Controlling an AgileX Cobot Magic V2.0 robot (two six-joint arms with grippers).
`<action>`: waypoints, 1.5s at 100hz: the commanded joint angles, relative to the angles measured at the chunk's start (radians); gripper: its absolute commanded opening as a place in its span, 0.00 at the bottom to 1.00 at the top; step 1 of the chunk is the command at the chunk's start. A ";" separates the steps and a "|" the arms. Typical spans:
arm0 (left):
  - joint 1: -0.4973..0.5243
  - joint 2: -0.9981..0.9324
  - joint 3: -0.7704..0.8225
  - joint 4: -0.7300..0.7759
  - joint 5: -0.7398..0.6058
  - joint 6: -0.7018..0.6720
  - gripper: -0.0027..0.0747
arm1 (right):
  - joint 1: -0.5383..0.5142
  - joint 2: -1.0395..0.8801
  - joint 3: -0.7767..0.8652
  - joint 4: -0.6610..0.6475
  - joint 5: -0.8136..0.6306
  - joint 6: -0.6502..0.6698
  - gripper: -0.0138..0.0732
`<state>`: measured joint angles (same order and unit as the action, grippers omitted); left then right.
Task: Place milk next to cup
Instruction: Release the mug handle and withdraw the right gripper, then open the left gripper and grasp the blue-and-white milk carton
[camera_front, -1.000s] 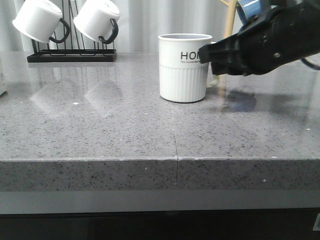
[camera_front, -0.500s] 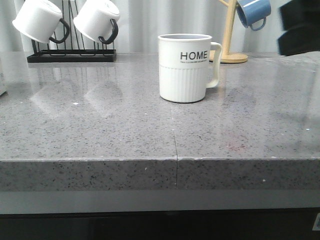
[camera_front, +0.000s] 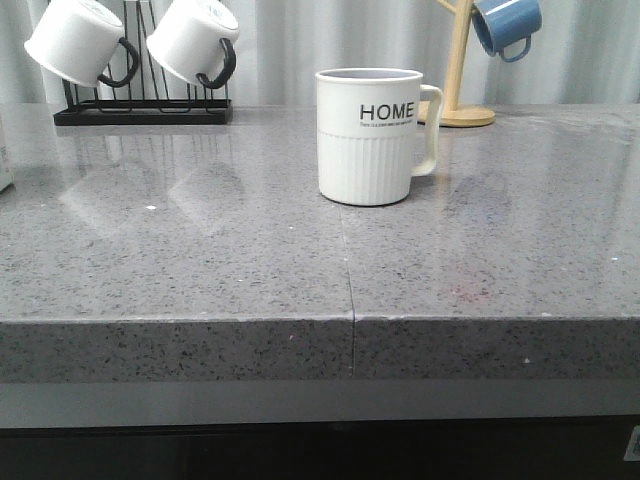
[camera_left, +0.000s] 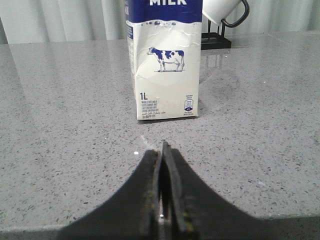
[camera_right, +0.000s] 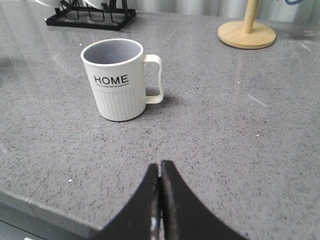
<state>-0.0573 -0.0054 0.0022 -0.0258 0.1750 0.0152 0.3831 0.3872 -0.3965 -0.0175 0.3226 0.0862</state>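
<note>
The cream-white ribbed "HOME" cup (camera_front: 368, 135) stands upright mid-counter, handle to the right; it also shows in the right wrist view (camera_right: 119, 80). The milk carton (camera_left: 165, 60), white with a blue top band and a cow picture, stands upright in the left wrist view, a short way beyond my left gripper (camera_left: 163, 147), which is shut and empty. Only a sliver of the carton may show at the front view's left edge. My right gripper (camera_right: 160, 165) is shut and empty, well above the counter, short of the cup. Neither gripper shows in the front view.
A black rack (camera_front: 140, 110) with two white black-handled mugs (camera_front: 75, 40) stands at the back left. A wooden mug tree (camera_front: 462, 70) with a blue mug (camera_front: 505, 25) stands at the back right. The grey counter's front edge (camera_front: 350, 320) runs across.
The right arm, which was in front of the cup's handle side, has drawn away to the right and left the front view. The cup has not moved.
</note>
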 joint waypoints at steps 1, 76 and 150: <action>0.003 -0.031 0.041 -0.002 -0.079 -0.002 0.01 | -0.001 -0.079 -0.022 0.005 0.001 -0.007 0.11; -0.001 0.183 -0.337 -0.054 0.073 -0.002 0.05 | -0.001 -0.191 -0.022 0.005 0.157 -0.007 0.11; -0.001 0.688 -0.486 -0.123 -0.240 -0.002 0.82 | -0.001 -0.191 -0.022 0.005 0.157 -0.007 0.11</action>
<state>-0.0573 0.6352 -0.4177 -0.1382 0.0265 0.0152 0.3831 0.1868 -0.3926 -0.0175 0.5481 0.0862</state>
